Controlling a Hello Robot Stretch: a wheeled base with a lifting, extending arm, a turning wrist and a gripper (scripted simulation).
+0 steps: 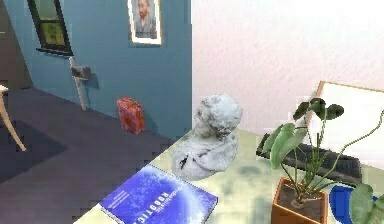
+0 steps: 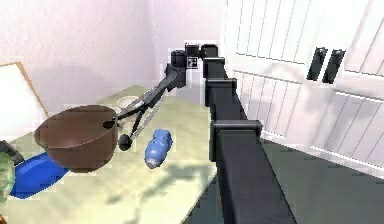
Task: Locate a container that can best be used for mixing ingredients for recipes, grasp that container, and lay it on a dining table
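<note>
Grasping seems the step, gripper (image 2: 122, 130) at the bowl (image 2: 72, 140) at frame left; whether it holds it, I cannot tell; next: lift, seek a dining table.

1. Forward view bright and even — white wall (image 1: 290, 50) nearly washed out; blue wall (image 1: 100, 70) mid-toned; floor (image 1: 70, 150) darkest.
2. Bust (image 1: 212, 130) pale on top, greyer lower down; light seems from above; no hard glare.
3. Arm side view: doors (image 2: 300, 60) brightly lit; arm (image 2: 235, 140) near black, little detail; bowl (image 2: 70, 145) rim catches a lighter streak; soft shadow patches on tabletop (image 2: 180, 170).
4. Door edges lean toward the arm side view's right — camera tilt and perspective only.
</note>
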